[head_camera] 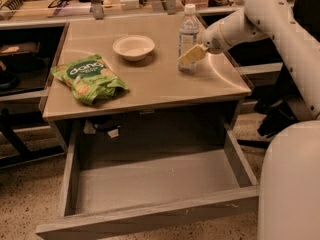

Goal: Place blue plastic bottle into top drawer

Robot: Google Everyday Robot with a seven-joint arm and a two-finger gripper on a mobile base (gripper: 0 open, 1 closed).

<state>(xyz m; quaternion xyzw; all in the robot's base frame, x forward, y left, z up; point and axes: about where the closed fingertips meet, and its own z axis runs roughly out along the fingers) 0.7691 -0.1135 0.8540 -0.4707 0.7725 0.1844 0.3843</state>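
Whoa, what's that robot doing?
The robot's arm is reaching over the table to a bottle that stands upright there. Its gripper is right at the bottle's lower half. The drawer below is pulled wide open with nothing showing inside, so the bottle isn't in it yet. A bowl and a green snack bag sit on the table too.

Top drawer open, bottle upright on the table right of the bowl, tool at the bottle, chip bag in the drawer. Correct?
No: the camera view shows the chip bag lying on the table, left of the bowl, not in the top drawer. The rest holds: drawer open, blue plastic bottle upright right of the bowl, tool at its lower half.
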